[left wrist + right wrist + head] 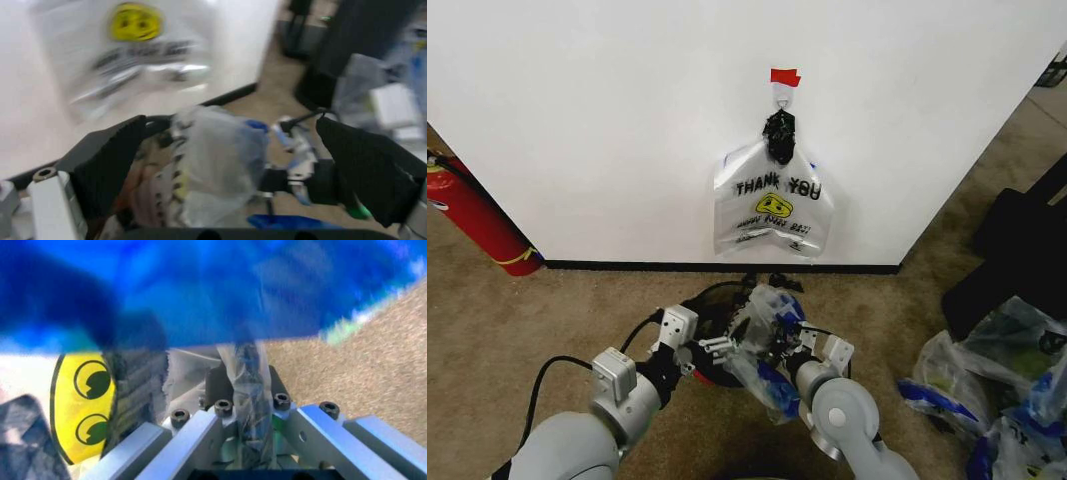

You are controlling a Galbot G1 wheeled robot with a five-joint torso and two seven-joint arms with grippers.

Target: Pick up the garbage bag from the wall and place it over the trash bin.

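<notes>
- Both arms are low over the carpet, just out from the black baseboard (727, 267), with the trash bin (717, 300) between them — its whole dark left side shows.
- The garbage bag (767, 345) is bunched over that bin, its blue patch facing the right arm, folds spilling past the rim on the side away from the wall.
- Right gripper (243, 377): jaws pressed together on a twisted strand of the garbage bag, film caught between the dark pads.
- Left gripper (233, 165): jaws spread wide, one dark finger on either side of the crumpled plastic, neither clamping it.
- Straight above the bin, the other smiley bag (772, 205) hangs off its wall hook (784, 90), clear of both arms.
- Room check: open carpet around the bin on the left-arm side until the fire extinguisher (477, 220) at the wall; past the right arm, bulky clear bags (997, 385) crowd the floor.
</notes>
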